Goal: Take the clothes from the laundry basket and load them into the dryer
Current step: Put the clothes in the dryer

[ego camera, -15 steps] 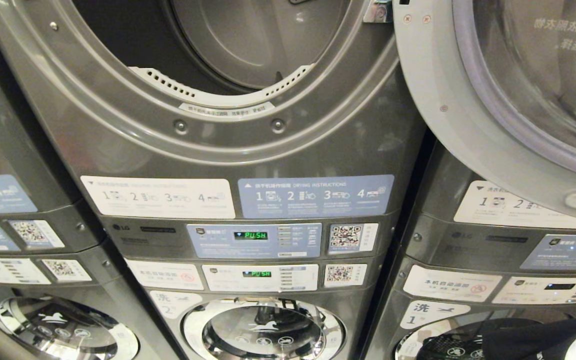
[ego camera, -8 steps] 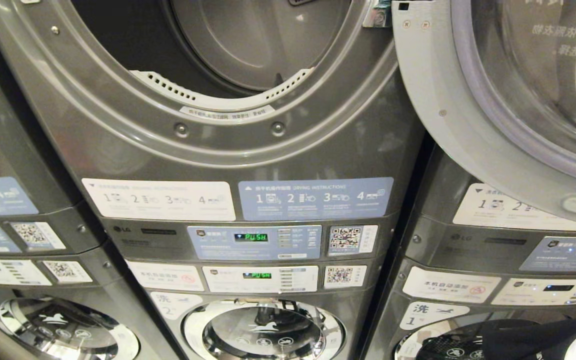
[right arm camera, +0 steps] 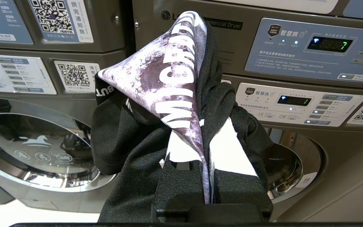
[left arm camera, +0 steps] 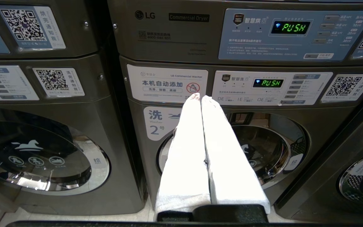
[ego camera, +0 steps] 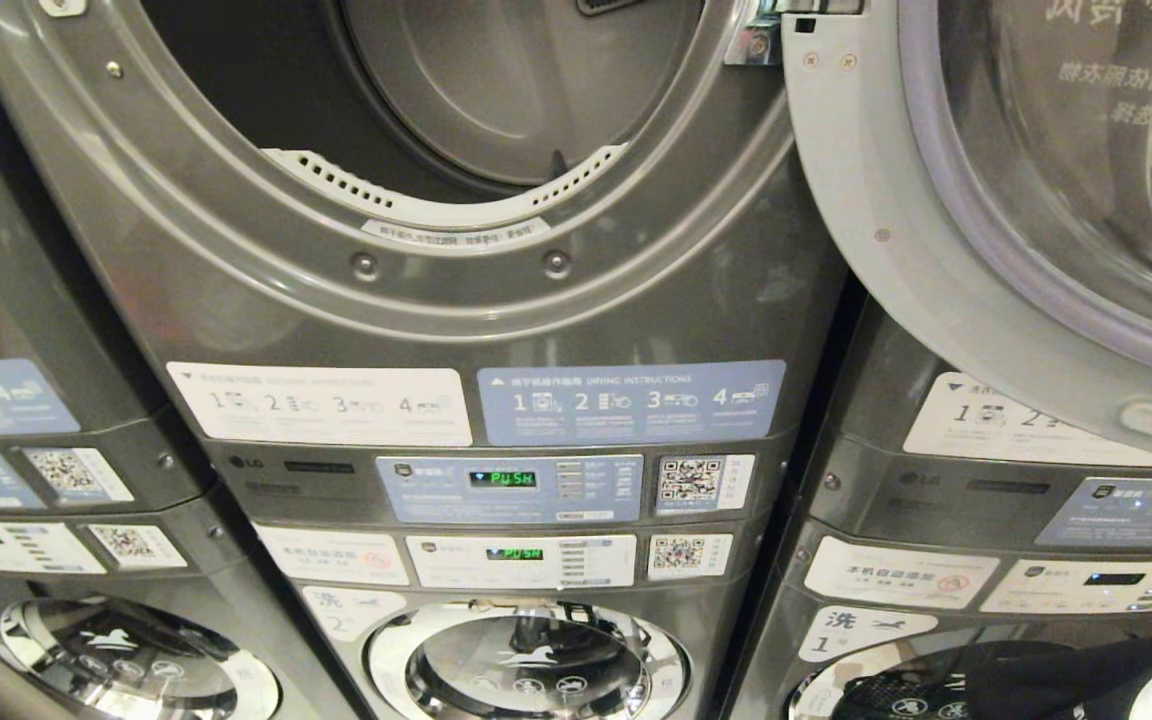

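The grey dryer (ego camera: 456, 300) fills the upper middle of the head view, its round opening showing the empty drum (ego camera: 496, 90). Its door (ego camera: 866, 230) is swung open to the right. My right gripper (right arm camera: 204, 107) is shut on a black garment (right arm camera: 128, 148) with a purple-and-white printed patch (right arm camera: 172, 78); the cloth drapes over the fingertips and hides them. That garment (ego camera: 1046, 680) also shows at the bottom right of the head view, below the opening. My left gripper (left arm camera: 200, 96) is shut and empty, its white fingers (left arm camera: 187, 148) pressed together. The laundry basket is out of view.
Under the dryer sit two control panels (ego camera: 511, 485) and a washer with a round glass door (ego camera: 526, 665). Similar stacked machines stand on the left (ego camera: 36, 450) and right (ego camera: 986, 520). The open door overhangs the right stack.
The whole head view has slid slightly downward, so the camera has risen a little. The garment stays in the right gripper; neither arm has moved relative to the body.
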